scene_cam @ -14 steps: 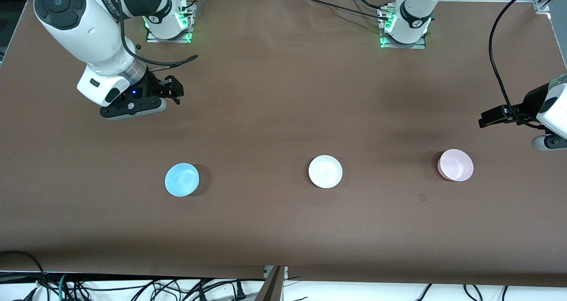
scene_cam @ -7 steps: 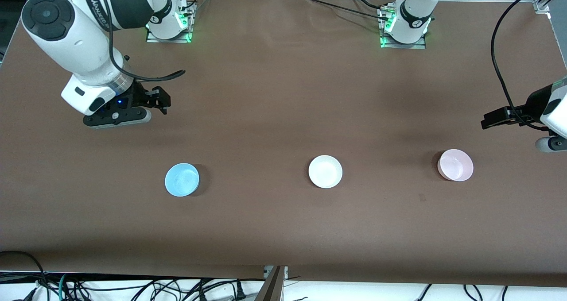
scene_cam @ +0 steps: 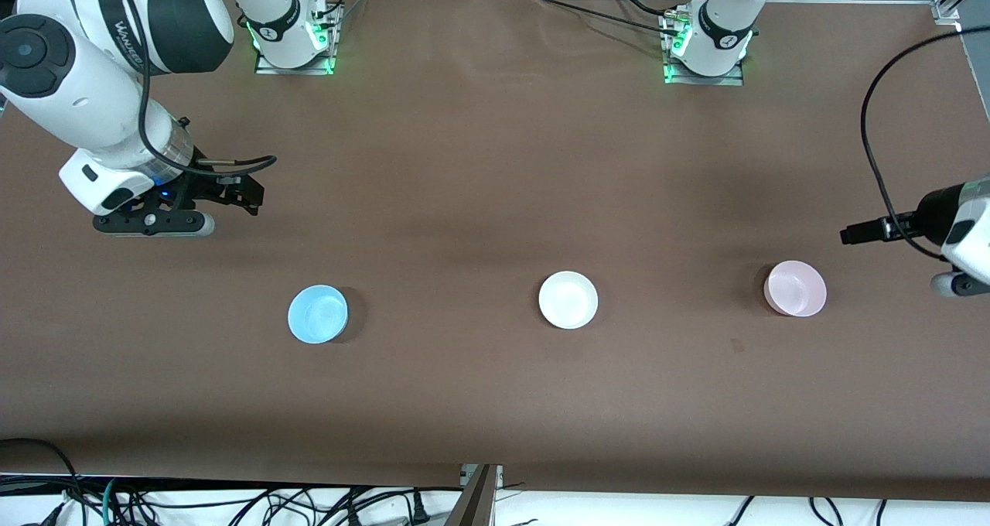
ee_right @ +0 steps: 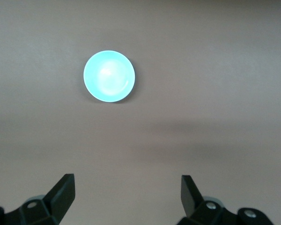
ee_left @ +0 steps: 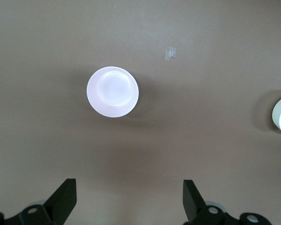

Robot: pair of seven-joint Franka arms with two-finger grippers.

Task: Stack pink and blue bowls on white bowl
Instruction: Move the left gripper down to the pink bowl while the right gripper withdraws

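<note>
Bowls untouched: my left claw (ee_left: 126, 201), fingers apart, hovers near the pink bowl (scene_cam: 795, 288); my right claw (ee_right: 126, 199), also apart, near the blue bowl (scene_cam: 318, 314).

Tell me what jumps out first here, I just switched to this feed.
Three bowls sit in a row on the brown table: the blue bowl toward the right arm's end, the white bowl in the middle, the pink bowl toward the left arm's end. Nothing is stacked. The right gripper and left gripper both hover open, holding nothing.
</note>
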